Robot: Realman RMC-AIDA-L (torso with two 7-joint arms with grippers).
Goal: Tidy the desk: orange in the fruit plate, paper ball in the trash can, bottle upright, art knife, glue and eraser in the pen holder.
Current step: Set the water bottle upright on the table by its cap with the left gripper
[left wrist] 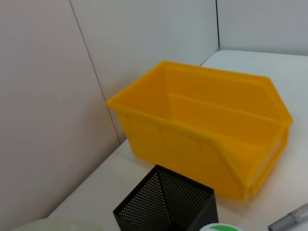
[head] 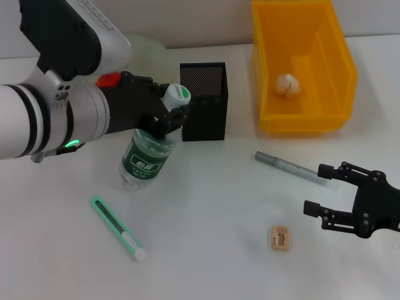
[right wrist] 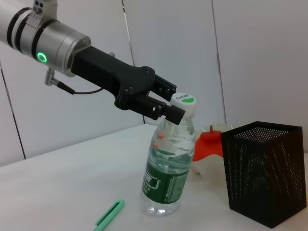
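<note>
The bottle [head: 146,159] stands almost upright on the desk, with my left gripper [head: 170,117] shut on its neck just under the white cap [right wrist: 184,103]. Close to its right is the black mesh pen holder [head: 204,100]. The paper ball [head: 287,85] lies inside the yellow trash can [head: 337,75]. The orange [right wrist: 209,143] rests in the pale fruit plate [head: 147,46], mostly hidden behind my left arm. On the desk lie the green art knife [head: 117,228], the grey pen-shaped glue [head: 294,167] and the tan eraser [head: 280,238]. My right gripper [head: 317,189] hovers open at the right, near the glue's tip.
A pale wall runs along the back of the white desk, right behind the trash can [left wrist: 207,139] and the pen holder [left wrist: 168,204]. Bare tabletop lies between the art knife and the eraser.
</note>
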